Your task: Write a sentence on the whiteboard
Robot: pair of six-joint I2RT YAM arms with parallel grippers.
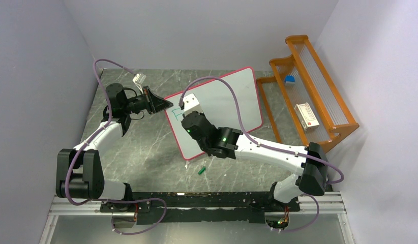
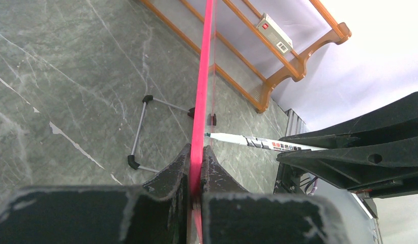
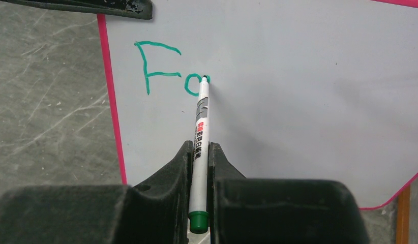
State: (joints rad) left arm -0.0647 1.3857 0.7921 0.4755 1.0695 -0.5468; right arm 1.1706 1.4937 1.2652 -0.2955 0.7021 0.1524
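Note:
The whiteboard (image 1: pixel 232 96) stands tilted on the table, with a white face (image 3: pixel 308 101) and a pink frame (image 2: pixel 203 91). My left gripper (image 2: pixel 197 158) is shut on the frame at the board's upper left corner (image 1: pixel 163 105). My right gripper (image 3: pixel 199 150) is shut on a white marker (image 3: pixel 201 119) with a green end. The marker's tip touches the board beside the sentence (image 3: pixel 163 68), which reads as a green "F" and part of an "a". In the left wrist view the marker (image 2: pixel 258 143) comes in from the right to the board. In the top view the right gripper (image 1: pixel 189 109) hangs over the board's left part.
A green marker cap (image 1: pixel 201 170) lies on the table in front of the board. An orange wooden rack (image 1: pixel 319 107) with small boxes stands at the right. The board's wire stand (image 2: pixel 138 129) with black feet rests on the marble top behind it.

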